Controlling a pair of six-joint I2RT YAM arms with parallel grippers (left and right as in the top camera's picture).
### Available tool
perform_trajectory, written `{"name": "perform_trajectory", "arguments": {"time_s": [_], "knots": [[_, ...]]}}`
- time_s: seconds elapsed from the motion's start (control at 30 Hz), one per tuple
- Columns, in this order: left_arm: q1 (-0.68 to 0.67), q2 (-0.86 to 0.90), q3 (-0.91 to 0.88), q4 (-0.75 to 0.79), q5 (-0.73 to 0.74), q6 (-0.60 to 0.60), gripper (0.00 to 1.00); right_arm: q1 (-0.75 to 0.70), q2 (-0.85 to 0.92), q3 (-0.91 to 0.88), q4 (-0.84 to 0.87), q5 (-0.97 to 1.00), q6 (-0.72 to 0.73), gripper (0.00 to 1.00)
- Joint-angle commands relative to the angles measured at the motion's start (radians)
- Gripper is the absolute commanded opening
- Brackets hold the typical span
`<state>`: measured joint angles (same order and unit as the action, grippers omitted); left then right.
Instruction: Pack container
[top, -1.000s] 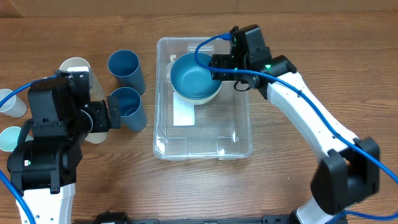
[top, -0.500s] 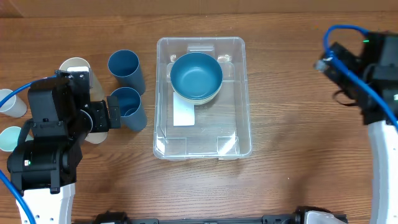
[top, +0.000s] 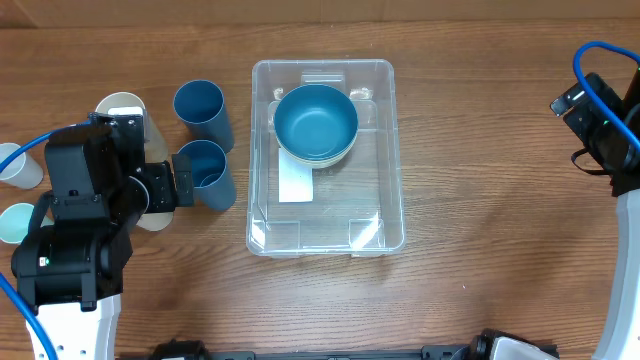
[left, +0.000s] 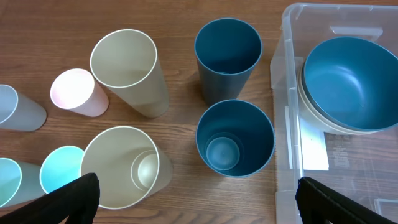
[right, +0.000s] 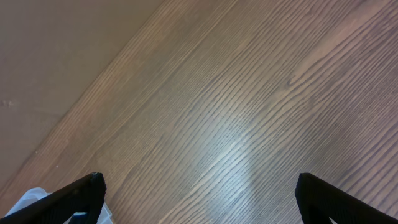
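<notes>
The container (top: 340, 215) is a clear rectangular bin at the table's middle, with a white label (top: 295, 185) on its bottom. A blue bowl (top: 316, 122) nested in a cream bowl sits in its far end. It also shows in the left wrist view (left: 351, 81), inside the container's wall (left: 287, 93). My left gripper (top: 162, 190) is open and empty high above the cups, left of the container. My right gripper (right: 199, 199) is open and empty over bare wood at the far right (top: 605, 130).
Left of the container stand two blue cups (top: 203, 112) (top: 207, 172), the nearer one empty. A cream cup (top: 125, 108) and small pale cups (top: 15, 165) (top: 12, 222) stand further left. A pink cup (left: 78, 92) shows in the left wrist view.
My right arm has drawn back from the bowl in the container to the table's far right. The bowl stays in the container. The left arm has not moved.
</notes>
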<state>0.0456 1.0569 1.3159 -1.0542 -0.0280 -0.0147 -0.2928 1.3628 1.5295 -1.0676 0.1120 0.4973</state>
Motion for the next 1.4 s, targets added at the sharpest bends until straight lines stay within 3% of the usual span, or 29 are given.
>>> {"name": "perform_trajectory", "arguments": {"time_s": [0.0,0.77,0.97,1.03,1.13,1.27,1.37], "knots": [[-0.006,0.003,0.021,0.003,-0.005,0.023,1.00,0.000,-0.004,0.010,0.003,0.011,0.005,1.00],[-0.006,0.003,0.021,0.003,-0.005,0.023,1.00,0.000,-0.004,0.010,0.003,0.011,0.005,1.00],[-0.007,0.003,0.021,0.003,0.235,-0.139,1.00,0.000,-0.004,0.010,0.003,0.011,0.005,1.00],[-0.006,0.003,0.021,0.003,0.200,-0.142,1.00,0.000,-0.004,0.010,0.003,0.011,0.005,1.00],[0.031,0.002,0.023,0.010,0.070,-0.354,1.00,0.000,-0.004,0.010,0.003,0.011,0.005,1.00],[0.100,0.017,0.051,0.022,0.069,-0.385,1.00,0.000,-0.004,0.010,0.003,0.011,0.005,1.00],[0.235,0.063,0.151,-0.017,0.017,-0.412,1.00,0.000,-0.004,0.010,0.003,0.011,0.005,1.00]]}}
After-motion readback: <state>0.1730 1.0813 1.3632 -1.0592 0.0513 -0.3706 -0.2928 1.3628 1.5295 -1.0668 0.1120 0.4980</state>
